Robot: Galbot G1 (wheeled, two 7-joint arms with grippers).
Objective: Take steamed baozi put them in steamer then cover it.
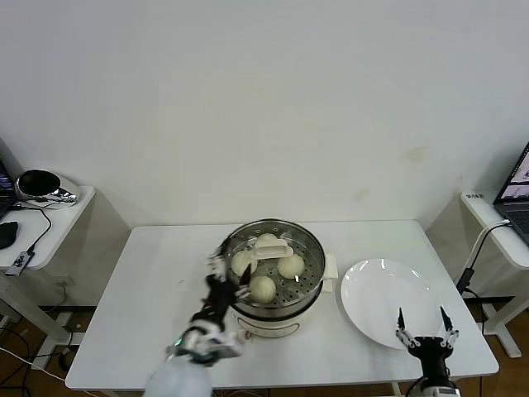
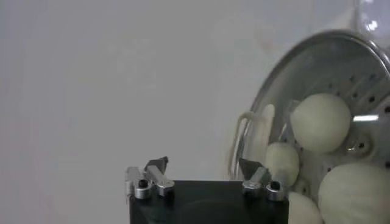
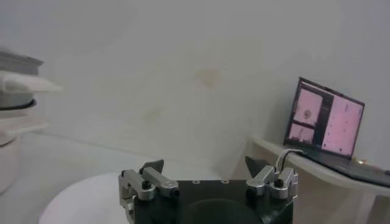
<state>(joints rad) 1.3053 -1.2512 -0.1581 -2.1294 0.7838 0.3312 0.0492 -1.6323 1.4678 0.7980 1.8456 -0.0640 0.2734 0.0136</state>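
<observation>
A: Centre of the head frame, on the white table (image 1: 149,281): steamer (image 1: 307,248) with four steamed baozi (image 1: 263,288) on its perforated tray. Glass lid (image 1: 273,246), cream handle up, seems to rest over them already; I cannot tell if it seats fully on the rim.

B: Left gripper (image 1: 228,274)?

A: Raised at the steamer's left edge, fingers spread, holding nothing. Left wrist view confirms: gripper (image 2: 206,167) empty, just beside the pot rim, buns visible through the glass.

B: Right gripper (image 1: 422,323)?

A: Parked at lower right of the head frame, over the near edge of the white plate (image 1: 372,285). Fingers apart, empty. Plate is bare.

B: Handling notes?

A: Judgement only. Buns likely soft and light, skin easily dented, so a shallow pinch across the widest part with little force. Lid is rigid, glass, smooth, probably heavier than the buns; take it by the cream handle, never the rim, as it could slip.

B: Task status?

A: Appears near done. Remaining check is lid seating.
</observation>
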